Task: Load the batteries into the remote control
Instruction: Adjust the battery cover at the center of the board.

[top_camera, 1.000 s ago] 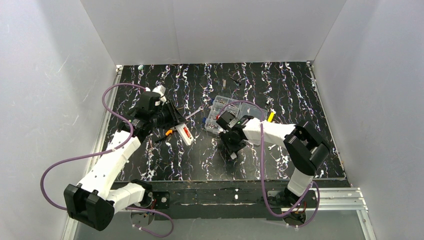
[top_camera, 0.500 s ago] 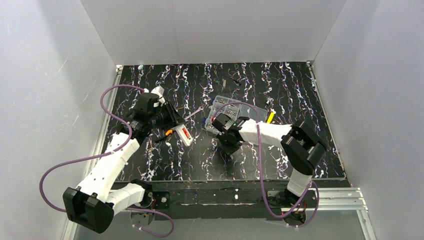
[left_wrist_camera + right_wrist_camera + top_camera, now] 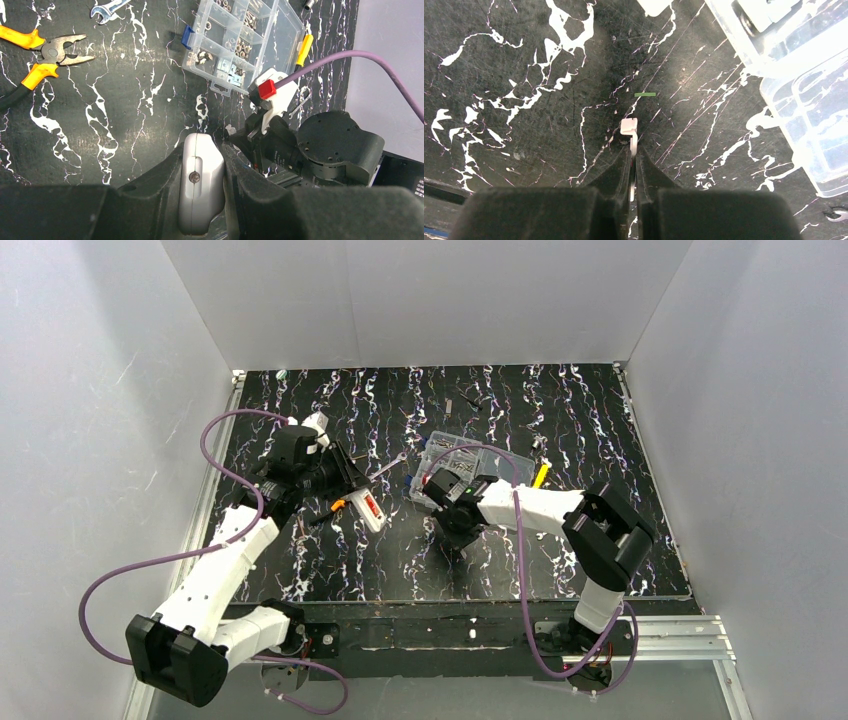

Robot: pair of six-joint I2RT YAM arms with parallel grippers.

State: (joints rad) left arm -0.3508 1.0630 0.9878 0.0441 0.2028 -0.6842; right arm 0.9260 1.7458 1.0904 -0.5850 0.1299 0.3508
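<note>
The surface (image 3: 600, 420) is black with white veins like marble, and plain white walls (image 3: 430, 300) close it on the left, back and right sides. On it lie pliers (image 3: 55, 52) with orange handles, and near them a small wrench (image 3: 102, 9).

The left hand (image 3: 202, 162) is pressed on the remote control (image 3: 200, 192) from both sides. It holds the remote in the left half of the surface, near the pliers. The right hand (image 3: 631, 145) has its fingers pressed together, pinching a small white piece (image 3: 629, 126) which is thin and stands out in front of the tips, low over the surface. A little green strip (image 3: 645, 94) lies just beyond it.

Compared with one second ago, the right hand has moved a little to the left and nearer to the front edge of the clear box (image 3: 465, 465). The left arm and the remote have shifted only slightly. In the last half second almost nothing has changed.

The clear box is divided into compartments. Several of them hold small metal parts, such as nuts, washers and screws, and a blue latch (image 3: 186, 36) sits on its left edge. A yellow stick (image 3: 304, 47) lies just beside its right edge.
</note>
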